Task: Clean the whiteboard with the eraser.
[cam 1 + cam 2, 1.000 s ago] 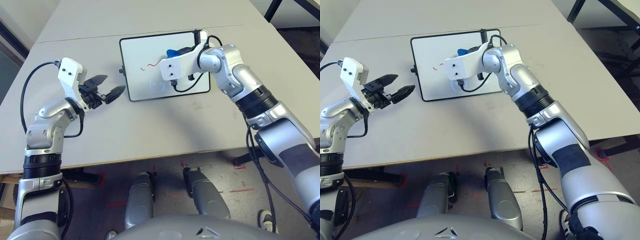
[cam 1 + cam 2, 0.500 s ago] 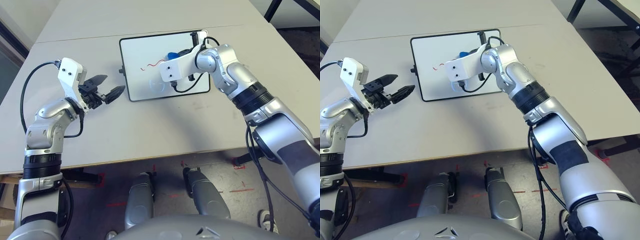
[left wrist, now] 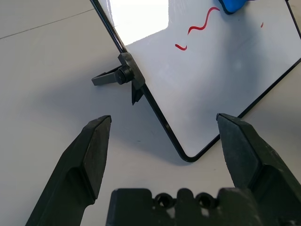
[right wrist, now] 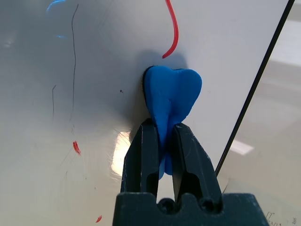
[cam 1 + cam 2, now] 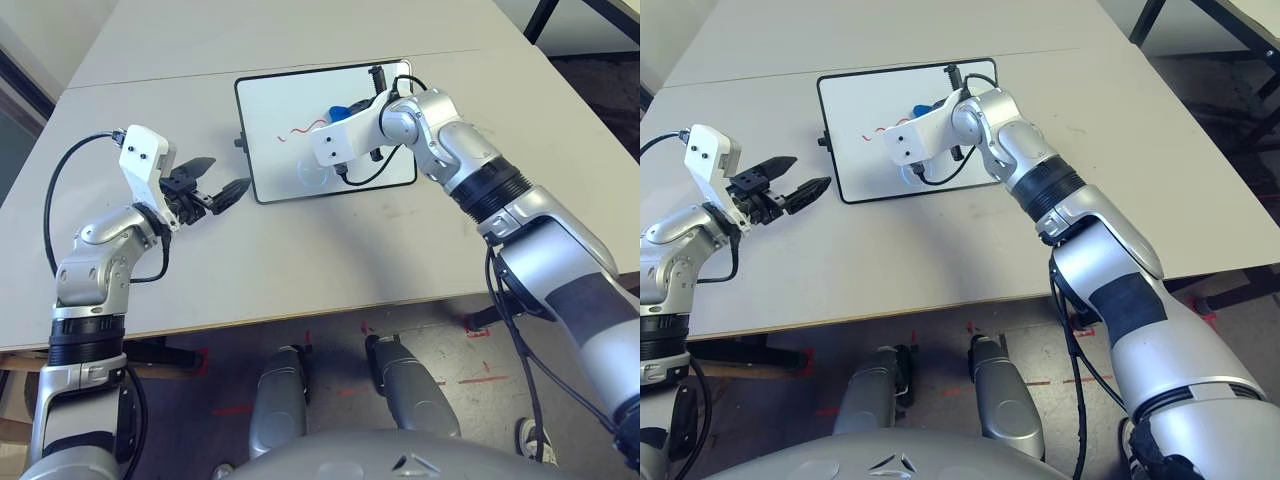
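Observation:
The whiteboard [image 5: 280, 95] lies flat on the table's far middle, black-framed, with a red squiggle [image 5: 303, 128] near its centre. My right gripper [image 4: 162, 126] is shut on the blue eraser [image 4: 171, 92], which presses on the board just beside the end of the squiggle [image 4: 173, 28]. In the eye views the eraser [image 5: 340, 112] shows above the right wrist. A few small red specks [image 4: 75, 147] stay on the board. My left gripper [image 5: 225, 175] stands open over the table, just off the board's near-left corner [image 3: 188, 157], holding nothing.
A black side knob [image 3: 123, 74] sticks out from the board's left edge near my left gripper. A second knob [image 5: 377, 73] stands at the far right edge. The grey table [image 5: 330, 250] stretches bare in front of the board. A table seam [image 5: 150, 78] runs behind it.
My right arm has slid the eraser a little to the left, closer to the red squiggle. The left arm has shifted slightly, gripper still open.

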